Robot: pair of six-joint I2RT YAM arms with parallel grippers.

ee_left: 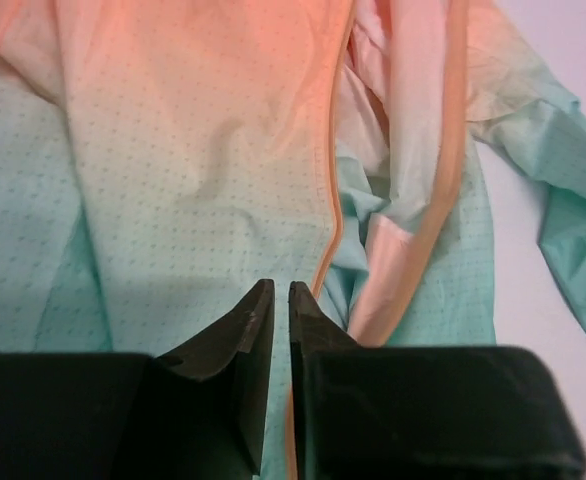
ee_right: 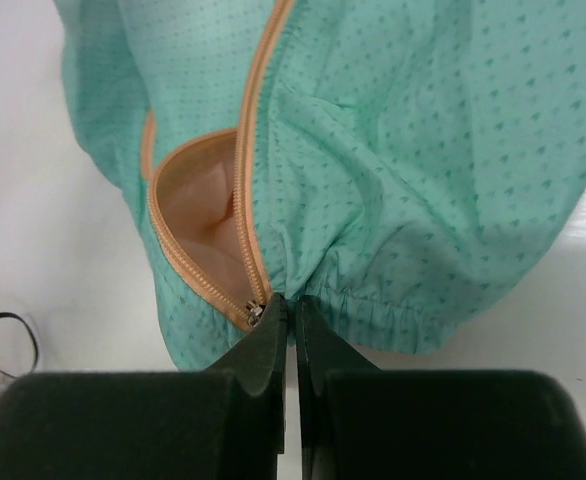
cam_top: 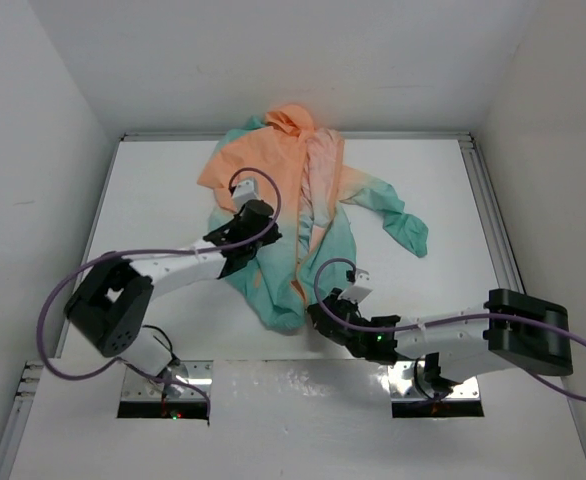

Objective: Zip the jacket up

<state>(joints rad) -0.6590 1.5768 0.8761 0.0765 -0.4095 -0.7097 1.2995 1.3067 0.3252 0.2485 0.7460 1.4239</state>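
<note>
Peach-orange fading to teal, the thin hooded jacket (cam_top: 263, 160) lies on the white table (cam_top: 163, 200). Its long axis runs 12 to 6 o'clock, hood at 12 and hem at 6, and the front is open on pale lining. One sleeve (cam_top: 398, 222) trails toward 3 o'clock. The left gripper (ee_left: 281, 292) hovers over the 9 o'clock panel, part open above the orange zipper (ee_left: 331, 200) edge. The right gripper (ee_right: 285, 303), fingers pressed together, meets the hem at the zipper's bottom end; whether it pinches cloth is unclear.
</note>
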